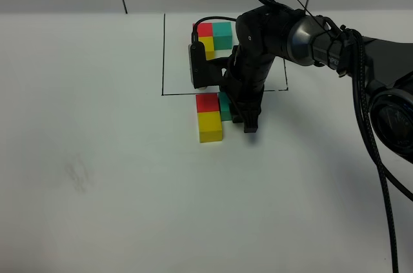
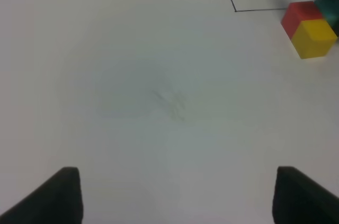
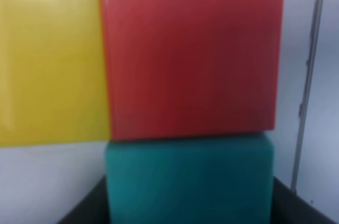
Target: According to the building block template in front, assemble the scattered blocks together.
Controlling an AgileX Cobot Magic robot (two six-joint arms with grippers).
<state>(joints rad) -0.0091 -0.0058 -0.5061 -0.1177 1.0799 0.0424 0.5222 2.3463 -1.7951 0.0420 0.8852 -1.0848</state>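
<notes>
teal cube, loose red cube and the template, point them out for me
teal cube (image 3: 189,181), right wrist view, its near face.
loose red cube (image 1: 207,102), exterior high view, top face.
template (image 1: 213,36), exterior high view, middle of the joined cubes.

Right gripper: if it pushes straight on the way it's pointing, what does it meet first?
The right gripper already has the teal cube between its fingers, pressed against the red cube. Going on would likely shove the red cube; the yellow cube sits beside it.
</notes>
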